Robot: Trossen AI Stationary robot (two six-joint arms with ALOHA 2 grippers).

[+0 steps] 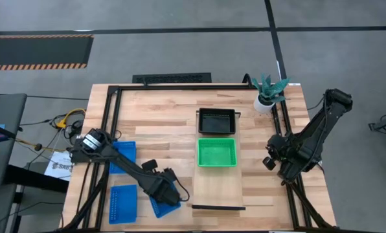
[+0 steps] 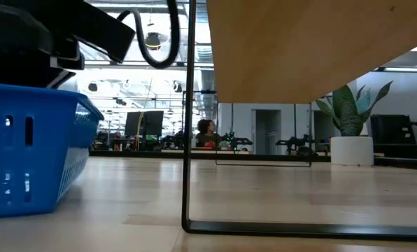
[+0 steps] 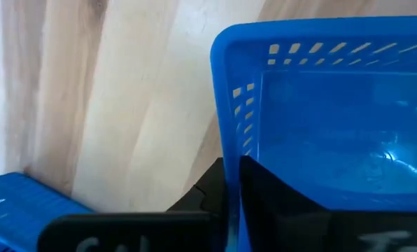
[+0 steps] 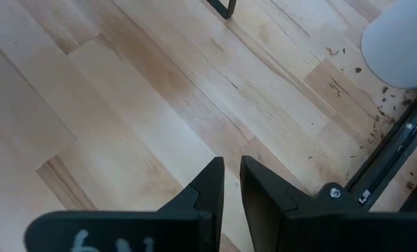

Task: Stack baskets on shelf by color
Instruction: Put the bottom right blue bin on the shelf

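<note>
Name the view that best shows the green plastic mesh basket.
The high view: the green plastic mesh basket lies whole on the pale wooden shelf, beside the black one. The low and both wrist views show none of it.

The left arm hides most of 1 blue basket (image 1: 162,206); the far person (image 2: 206,133) is too small to make out.

Grey floor (image 1: 180,52), hazard-striped mat (image 1: 37,52)

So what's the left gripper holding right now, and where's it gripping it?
The left gripper is shut on a blue basket, pinching its rim wall.
</note>
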